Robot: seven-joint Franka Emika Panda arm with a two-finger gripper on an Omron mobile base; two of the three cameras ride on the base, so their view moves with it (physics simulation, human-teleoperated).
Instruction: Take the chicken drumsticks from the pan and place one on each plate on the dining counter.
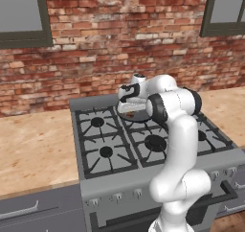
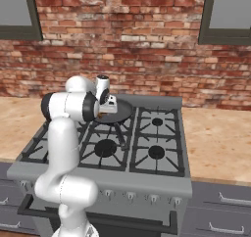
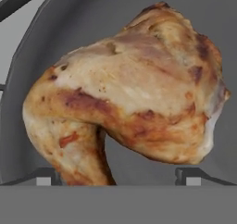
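My gripper [image 3: 118, 174] open, straddling drumstick [image 3: 129, 93] in pan [image 3: 28, 56]; I'd centre on the meat, then close.

The left base view looks forward and down from behind the arm [image 1: 174, 145], on its left, over the stove [image 1: 110, 145] to the brick wall [image 1: 119, 39]. The right base view faces the same stove and wall from behind the arm's right. Both share the pan [image 2: 117, 111] on a back burner. The hand view sits very close above a drumstick [image 3: 125, 93] in the pan, fingertips [image 3: 44, 177] at its bottom edge.
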